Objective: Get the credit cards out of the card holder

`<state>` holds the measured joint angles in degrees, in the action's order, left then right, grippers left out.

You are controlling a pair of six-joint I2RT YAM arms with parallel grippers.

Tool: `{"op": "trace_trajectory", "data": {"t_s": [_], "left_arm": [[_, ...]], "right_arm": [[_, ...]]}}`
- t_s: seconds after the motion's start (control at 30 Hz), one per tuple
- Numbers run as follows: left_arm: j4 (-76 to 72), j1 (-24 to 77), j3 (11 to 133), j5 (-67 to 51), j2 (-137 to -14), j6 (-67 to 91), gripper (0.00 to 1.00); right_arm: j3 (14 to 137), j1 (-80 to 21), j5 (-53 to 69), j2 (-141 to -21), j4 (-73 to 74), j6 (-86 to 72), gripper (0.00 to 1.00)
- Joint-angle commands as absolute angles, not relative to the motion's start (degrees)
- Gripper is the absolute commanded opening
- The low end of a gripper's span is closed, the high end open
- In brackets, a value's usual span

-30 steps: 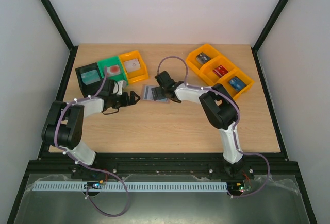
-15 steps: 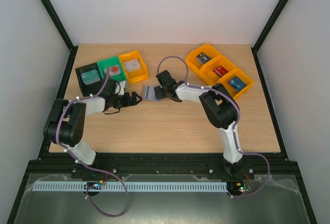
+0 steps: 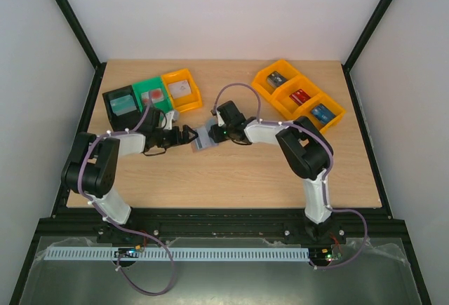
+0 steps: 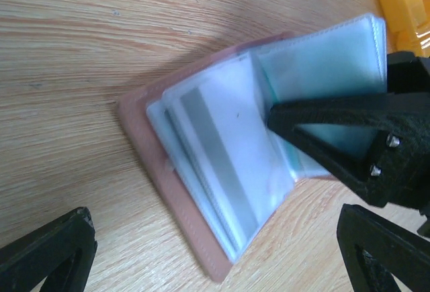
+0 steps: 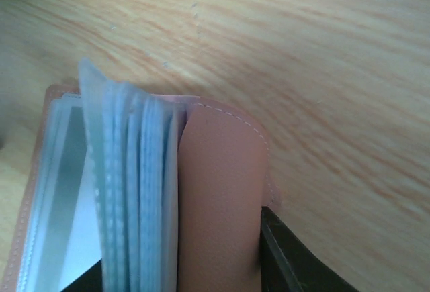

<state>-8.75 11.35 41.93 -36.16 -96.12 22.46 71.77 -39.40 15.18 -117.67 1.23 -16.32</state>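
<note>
The card holder lies open on the table between the two grippers, tan outside with light-blue clear sleeves. A whitish card with a grey stripe shows inside one sleeve. My right gripper is shut on the holder's far half: one black finger presses on the sleeves, and the tan cover stands raised between the jaws beside the fanned sleeves. My left gripper is open, just left of the holder and not touching it.
At the back left stand a black bin, a green bin and an orange bin, each holding a card. A row of three orange bins with small items stands at the back right.
My right gripper has closed on the holder's right half, with the holder shifted slightly left and nearer. The left gripper has edged right toward it, still open.
</note>
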Motion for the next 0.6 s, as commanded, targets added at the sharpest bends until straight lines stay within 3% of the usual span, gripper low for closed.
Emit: {"op": "trace_trajectory", "data": {"t_s": [0.0, 0.3, 0.57], "left_arm": [[-12.17, 11.62, 39.84, -39.19, -96.68, 24.19, 0.99], [-13.10, 10.16, 38.68, -40.24, -92.75, 23.51, 0.99], [-13.35, 7.76, 37.05, -45.58, -84.14, 20.11, 0.99]], "right_arm": [[68.73, -40.24, 24.17, -116.85, 2.58, -18.42, 0.29], [66.60, -39.30, 28.01, -110.75, 0.98, -20.89, 0.02], [63.37, -37.55, 31.31, -103.90, -2.60, -24.72, 0.02]]}}
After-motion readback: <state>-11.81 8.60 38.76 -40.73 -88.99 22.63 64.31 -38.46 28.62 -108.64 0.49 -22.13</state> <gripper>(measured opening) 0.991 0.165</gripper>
